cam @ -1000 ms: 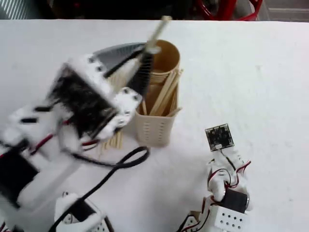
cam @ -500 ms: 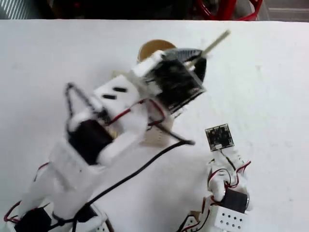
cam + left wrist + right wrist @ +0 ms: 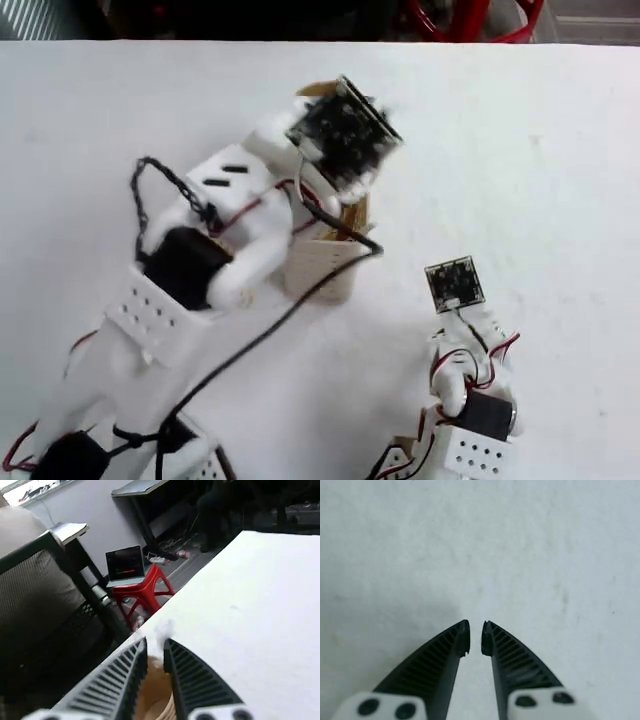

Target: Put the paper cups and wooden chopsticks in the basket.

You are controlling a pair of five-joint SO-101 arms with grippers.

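The left gripper [image 3: 156,641] is hanging directly over the basket [image 3: 322,268], its jaws drawn narrow with just a thin slit between them. A pale blur is sitting at the tips, and I cannot tell whether anything is being gripped. Right beneath the jaws, the brown mouth of 1 paper cup [image 3: 152,695] is showing, standing inside the basket. Ahead of the tips, the far edge of the table [image 3: 240,610] is running past at a slant. Beyond that edge a red stool [image 3: 142,587] is standing on the floor, carrying a laptop [image 3: 125,564]. To 1 side of the jaws, bare white tabletop is stretching away wide.

In the high view, wooden chopsticks [image 3: 352,215] are leaning inside the basket just under this arm's wrist, beside the cup.

The right gripper [image 3: 475,639] is pointing down at bare tabletop, jaws narrow and holding nothing. Open surface is lying all around its tips. The basket is sitting well apart from it.
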